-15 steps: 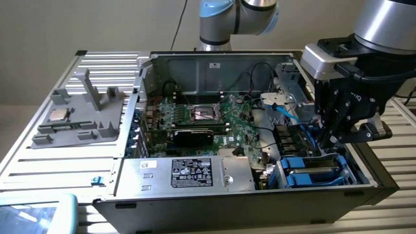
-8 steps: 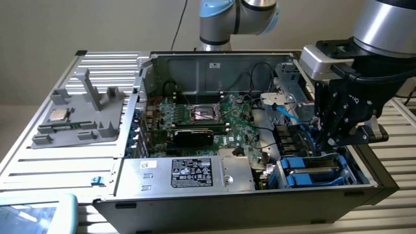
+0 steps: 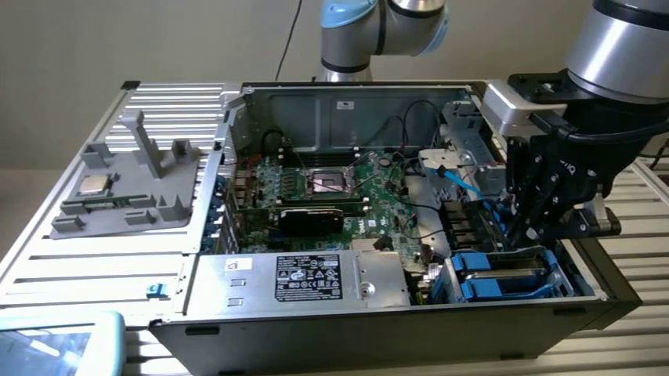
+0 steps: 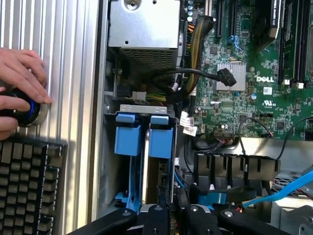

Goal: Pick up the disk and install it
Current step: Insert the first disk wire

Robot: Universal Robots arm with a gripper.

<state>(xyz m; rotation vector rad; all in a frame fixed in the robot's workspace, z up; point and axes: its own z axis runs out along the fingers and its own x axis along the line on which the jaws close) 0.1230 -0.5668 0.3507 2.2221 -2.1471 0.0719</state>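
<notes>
1 end effector (image 4: 168, 205), prob. 2 disks (image 4: 128, 133), 1 hand (image 4: 22, 78)

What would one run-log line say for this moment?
gripper over drive bay | blue-framed disk in bay | hand on knob

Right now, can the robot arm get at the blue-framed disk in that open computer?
Probably yes. The arm hangs above the drive bay, the case side is off, and nothing lies over the blue-framed disk; the light blue cable runs off to one side.
</notes>
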